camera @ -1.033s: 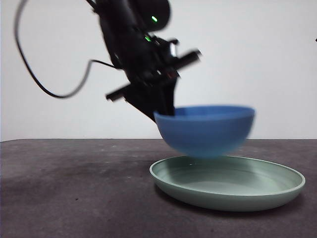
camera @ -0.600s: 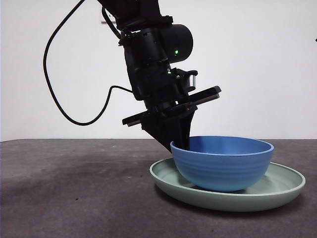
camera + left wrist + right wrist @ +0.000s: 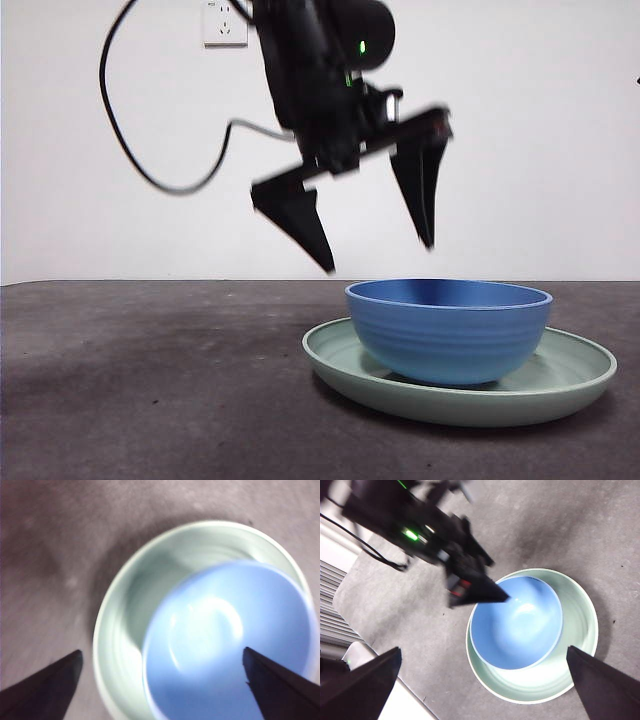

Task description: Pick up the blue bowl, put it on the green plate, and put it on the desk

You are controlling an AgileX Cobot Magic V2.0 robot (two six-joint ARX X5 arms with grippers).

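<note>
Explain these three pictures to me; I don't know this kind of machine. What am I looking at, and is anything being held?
It is a two-armed table robot; each arm ends in a gripper with two black jaws. One picture looks level across the desk; the other two come from cameras on the arms' wrists. On the desk lies a green plate, and a blue bowl sits in it. The left gripper hangs just above the bowl, jaws spread, holding nothing. The right gripper looks down on the scene from higher up, jaws also apart and empty.
</note>
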